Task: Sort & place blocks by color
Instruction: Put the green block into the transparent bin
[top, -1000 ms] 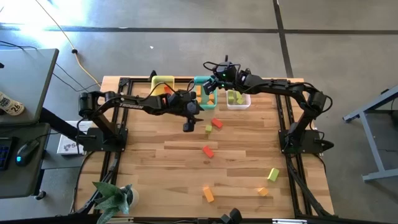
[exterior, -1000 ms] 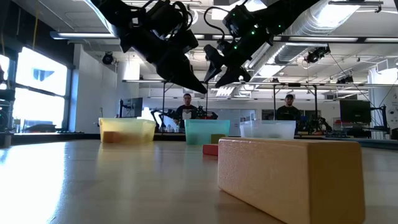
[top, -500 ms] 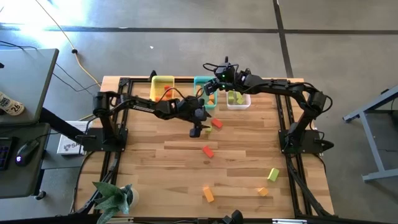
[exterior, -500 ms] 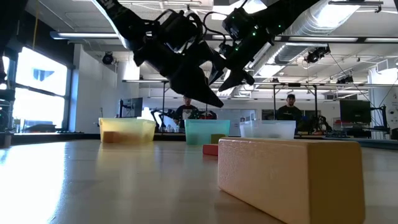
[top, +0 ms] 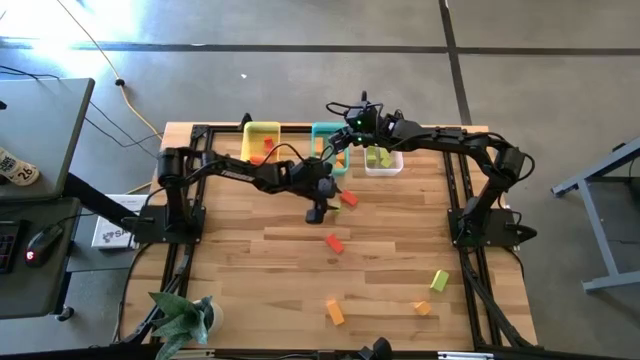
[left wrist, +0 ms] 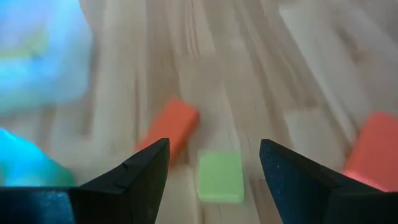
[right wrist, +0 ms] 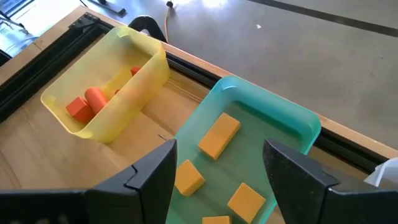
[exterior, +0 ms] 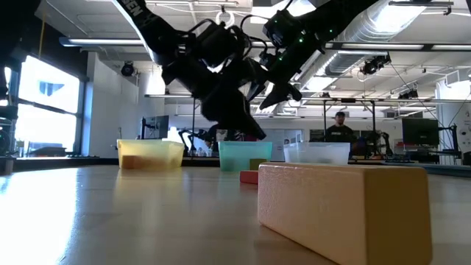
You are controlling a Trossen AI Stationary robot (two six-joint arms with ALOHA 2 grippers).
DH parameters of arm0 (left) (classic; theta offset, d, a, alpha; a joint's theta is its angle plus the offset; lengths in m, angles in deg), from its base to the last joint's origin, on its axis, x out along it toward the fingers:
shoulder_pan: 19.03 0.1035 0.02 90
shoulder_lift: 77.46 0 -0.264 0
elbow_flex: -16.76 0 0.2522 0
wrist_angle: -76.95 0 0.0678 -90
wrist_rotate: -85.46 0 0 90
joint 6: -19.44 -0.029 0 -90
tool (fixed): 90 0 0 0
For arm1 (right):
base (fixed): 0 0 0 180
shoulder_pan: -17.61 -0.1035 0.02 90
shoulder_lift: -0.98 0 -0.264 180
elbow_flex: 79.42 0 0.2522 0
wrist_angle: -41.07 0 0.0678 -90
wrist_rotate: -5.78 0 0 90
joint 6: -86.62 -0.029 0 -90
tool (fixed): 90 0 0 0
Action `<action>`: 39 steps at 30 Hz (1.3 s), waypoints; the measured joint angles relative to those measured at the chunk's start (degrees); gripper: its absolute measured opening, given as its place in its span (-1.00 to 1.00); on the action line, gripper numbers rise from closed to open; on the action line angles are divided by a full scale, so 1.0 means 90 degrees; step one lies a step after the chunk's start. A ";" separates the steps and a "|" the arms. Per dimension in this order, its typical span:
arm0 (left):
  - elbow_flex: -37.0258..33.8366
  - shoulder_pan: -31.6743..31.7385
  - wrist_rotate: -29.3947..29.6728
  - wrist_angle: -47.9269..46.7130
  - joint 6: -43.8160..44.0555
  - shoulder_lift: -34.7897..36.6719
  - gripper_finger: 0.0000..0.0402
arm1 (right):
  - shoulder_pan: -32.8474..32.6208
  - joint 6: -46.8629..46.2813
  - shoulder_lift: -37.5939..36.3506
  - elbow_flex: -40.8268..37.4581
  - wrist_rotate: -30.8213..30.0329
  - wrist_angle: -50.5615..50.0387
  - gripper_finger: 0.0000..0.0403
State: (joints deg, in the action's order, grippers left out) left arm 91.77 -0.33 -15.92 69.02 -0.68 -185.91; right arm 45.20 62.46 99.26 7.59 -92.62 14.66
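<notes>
- High view shows you the left gripper at frame centre, fingers apart over a light green block lying beside a red block
- Your right gripper hangs open over the teal bin, upper centre, holding orange blocks

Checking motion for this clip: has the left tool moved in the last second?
Yes. In the high view the left tool has gone right and toward the table's near side, and is now beside the red block.
</notes>
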 joint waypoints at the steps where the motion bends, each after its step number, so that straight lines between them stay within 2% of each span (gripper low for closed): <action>1: -0.0008 0.0000 0.0000 -0.0069 0.0001 -0.0072 0.19 | 0.0000 0.0002 0.0000 0.0000 0.0000 0.0000 0.12; 11: -0.0004 -0.0117 0.0223 0.0002 0.0050 -0.0709 0.19 | 0.0002 0.0019 0.0000 0.0000 0.0014 -0.0194 0.12; 22: -0.0007 -0.0259 0.0398 0.0304 0.0047 -0.0724 0.16 | 0.0000 0.0019 0.0000 0.0000 0.0163 -0.0339 0.12; 26: -0.0007 -0.0245 0.0759 0.0296 0.0047 -0.0724 -0.04 | 0.0000 0.0016 0.0000 0.0000 0.0338 -0.0342 0.12; 31: -0.0007 -0.0216 0.0721 0.0310 0.0061 -0.0711 -0.49 | 0.0024 0.0016 0.0000 0.0000 0.0665 -0.0347 0.12; 39: -0.0009 -0.0180 0.0675 -0.0047 0.0392 -0.0502 -0.50 | 0.0158 0.0128 -0.0088 -0.0002 0.1381 -0.0759 0.11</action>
State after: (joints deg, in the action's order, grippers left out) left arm 91.69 -1.95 -9.84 68.59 2.84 -190.42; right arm 46.63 63.61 98.47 7.57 -80.19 7.83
